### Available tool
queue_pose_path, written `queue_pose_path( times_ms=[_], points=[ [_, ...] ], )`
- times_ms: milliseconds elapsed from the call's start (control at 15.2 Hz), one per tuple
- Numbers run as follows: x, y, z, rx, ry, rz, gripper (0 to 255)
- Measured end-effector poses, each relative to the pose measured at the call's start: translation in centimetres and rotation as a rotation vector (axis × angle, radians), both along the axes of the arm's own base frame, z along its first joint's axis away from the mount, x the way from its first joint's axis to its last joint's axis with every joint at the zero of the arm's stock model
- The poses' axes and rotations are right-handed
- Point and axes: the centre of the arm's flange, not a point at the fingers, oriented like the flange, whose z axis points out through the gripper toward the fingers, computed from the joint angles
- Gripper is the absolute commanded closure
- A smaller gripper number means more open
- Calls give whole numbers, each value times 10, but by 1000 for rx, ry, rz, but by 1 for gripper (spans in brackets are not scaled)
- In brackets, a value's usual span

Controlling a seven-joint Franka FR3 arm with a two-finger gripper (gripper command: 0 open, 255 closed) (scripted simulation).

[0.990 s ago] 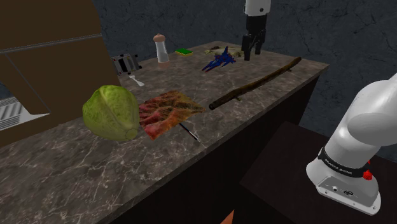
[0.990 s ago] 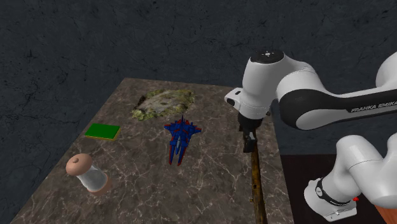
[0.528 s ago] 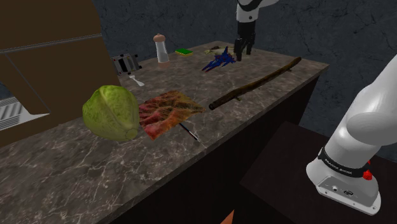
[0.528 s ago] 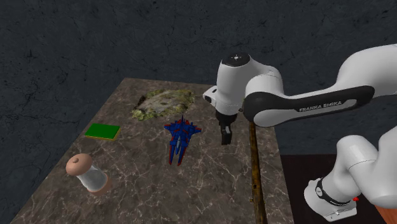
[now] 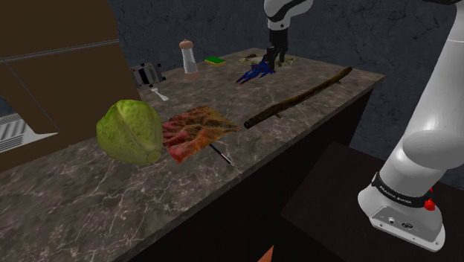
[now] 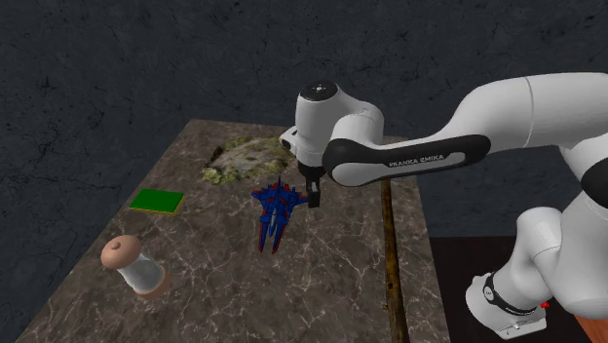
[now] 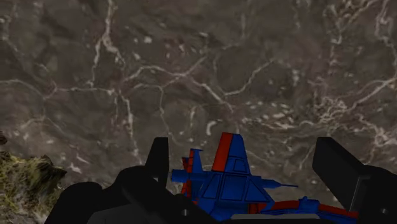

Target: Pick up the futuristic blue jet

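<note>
Approach step: gripper, fingers spread, straddling jet; next, close and lift.

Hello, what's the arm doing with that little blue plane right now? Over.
Gripper open, fingers either side of the blue jet, not gripping. Jet flat on the marble counter, not lifted. Long stick lies apart; nothing in the way.

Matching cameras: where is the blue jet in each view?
Shoulder view: blue jet at the far end of the counter, below the gripper.
Second exterior view: jet mid-counter, beside the gripper.
Wrist view: jet between the open fingers.
Shared landmark: the mossy green patch beside the jet.
</note>
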Motion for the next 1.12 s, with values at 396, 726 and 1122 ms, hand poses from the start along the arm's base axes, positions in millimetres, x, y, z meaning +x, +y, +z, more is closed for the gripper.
queue_pose_path(
  times_ms=[396, 726, 1122],
  points=[
    [6, -4, -28, -4, -2, 4, 0],
    [6, -3, -41, -4, -2, 4, 255],
    [6, -4, -42, -4, -3, 3, 255]
  ],
)
